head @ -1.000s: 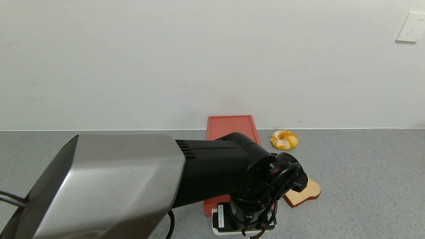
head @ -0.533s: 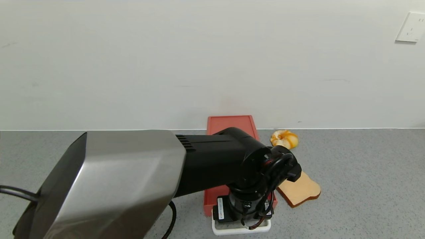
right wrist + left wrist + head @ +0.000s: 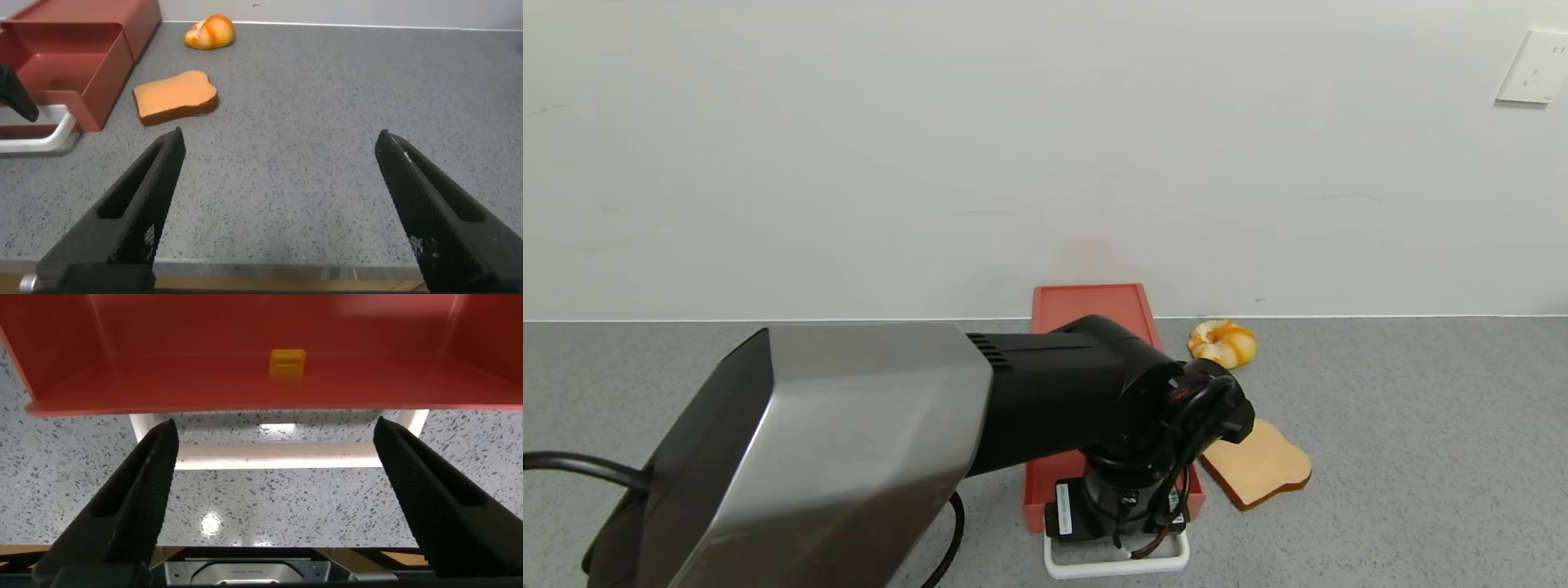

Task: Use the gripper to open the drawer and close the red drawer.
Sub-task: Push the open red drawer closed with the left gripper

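Note:
The salmon-red drawer lies against the back wall, its tray pulled out towards me. The tray holds a small yellow piece. The white loop handle sticks out at the front. My left arm reaches over the drawer, and its wrist hides the claw in the head view. In the left wrist view my left gripper is open. Its jaws stand wide on either side of the handle bar without touching it. My right gripper is open and empty over bare table, right of the drawer.
A toast slice lies just right of the drawer's front, also seen in the right wrist view. An orange bun sits by the wall behind it. The grey speckled table spreads to the right.
My left arm has drawn back towards the wall, so more of the white handle shows in front of the wrist. The drawer, toast and bun have not moved.

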You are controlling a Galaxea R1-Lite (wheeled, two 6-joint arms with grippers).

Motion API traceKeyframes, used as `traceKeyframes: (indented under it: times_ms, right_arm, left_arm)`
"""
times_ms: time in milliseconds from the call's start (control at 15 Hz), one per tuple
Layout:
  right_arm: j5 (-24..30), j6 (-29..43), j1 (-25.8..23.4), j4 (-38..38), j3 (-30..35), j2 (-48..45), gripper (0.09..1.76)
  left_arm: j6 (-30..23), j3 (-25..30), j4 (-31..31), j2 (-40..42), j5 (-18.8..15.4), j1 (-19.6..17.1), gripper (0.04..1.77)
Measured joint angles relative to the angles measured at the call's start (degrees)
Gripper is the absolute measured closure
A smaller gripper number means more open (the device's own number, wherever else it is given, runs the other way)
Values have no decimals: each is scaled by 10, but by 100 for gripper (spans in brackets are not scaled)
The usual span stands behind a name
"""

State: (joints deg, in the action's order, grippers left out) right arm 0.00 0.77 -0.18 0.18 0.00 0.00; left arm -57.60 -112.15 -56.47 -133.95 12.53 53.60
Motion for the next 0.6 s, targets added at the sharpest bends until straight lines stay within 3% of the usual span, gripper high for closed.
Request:
traceKeyframes:
  times_ms: [600]
  right_arm:
    - [0,0,0,0,0,0,14]
  left_arm:
    - [16,-8,1,-2,27,-14,9]
